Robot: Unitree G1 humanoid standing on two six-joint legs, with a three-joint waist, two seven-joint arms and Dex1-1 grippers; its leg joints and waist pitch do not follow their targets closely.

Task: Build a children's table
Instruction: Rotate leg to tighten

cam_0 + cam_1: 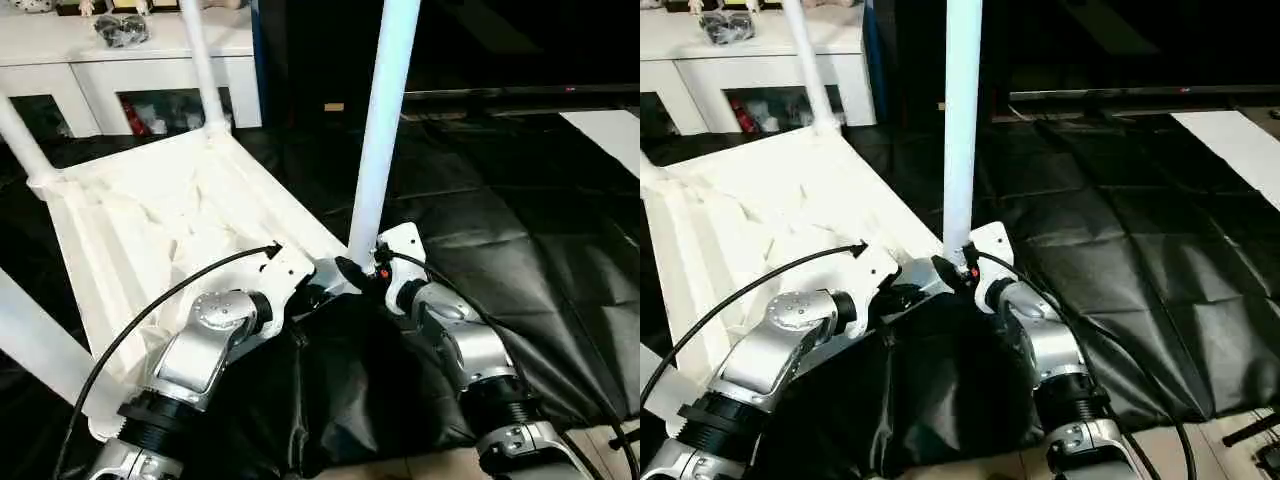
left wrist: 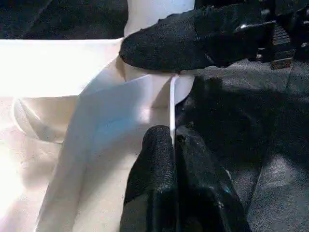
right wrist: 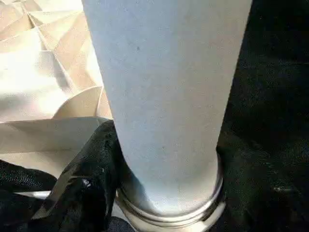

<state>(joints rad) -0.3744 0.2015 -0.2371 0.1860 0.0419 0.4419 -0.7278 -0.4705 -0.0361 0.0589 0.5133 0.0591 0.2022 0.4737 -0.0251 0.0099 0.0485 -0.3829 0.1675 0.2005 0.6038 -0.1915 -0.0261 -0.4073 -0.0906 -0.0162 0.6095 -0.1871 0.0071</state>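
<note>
Right now the leg [image 1: 380, 120] stands upright in the tabletop's [image 1: 150, 220] near corner socket, the right gripper [image 1: 372, 272] grasping its base, the left gripper [image 2: 171, 145] pinching the rim beside it.

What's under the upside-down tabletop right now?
The tabletop lies ribs-up on a black sheet that covers the floor past its edges. Whatever is directly beneath the top is hidden by the top itself. The near leg stands in its corner socket.
</note>
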